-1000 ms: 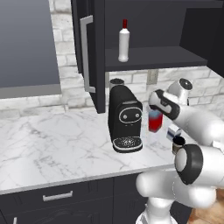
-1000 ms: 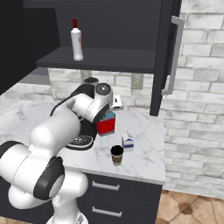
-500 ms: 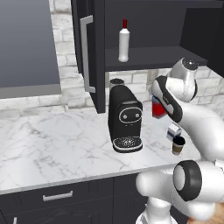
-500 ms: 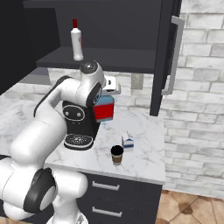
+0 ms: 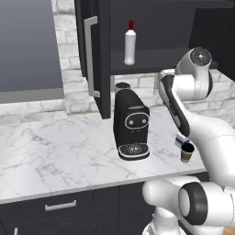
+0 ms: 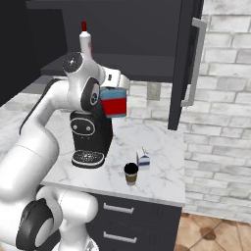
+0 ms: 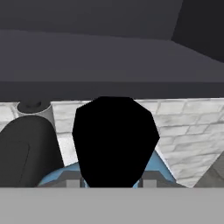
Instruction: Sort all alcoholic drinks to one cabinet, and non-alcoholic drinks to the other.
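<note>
Two bottles total, one already parked: slim white bottle w/ red cap stands on the shelf of the open cabinet. The other, the squat red bottle w/ pale blue shoulders, is up in the air, gripper clamped shut on it near the top, hanging just below that shelf and right beside the coffee machine. In the hand view its black cap blocks the middle, shelf edge just above.

Imo the step now is lifting it onto the shelf next to the white one. To do it well: raise it fully above the shelf lip before pushing in, keep it upright, and set down well apart from the white bottle so nothing gets knocked. Watch the open door on the side too.

Count: 2 alcoholic (1 shelved, 1 held), 2 non-alc, both on the counter: 1 coffee cup, 1 milk carton, just beside each other near the front edge. 1 coffee machine, not part of the job. Second cabinet for the non-alc stuff looks shut.
</note>
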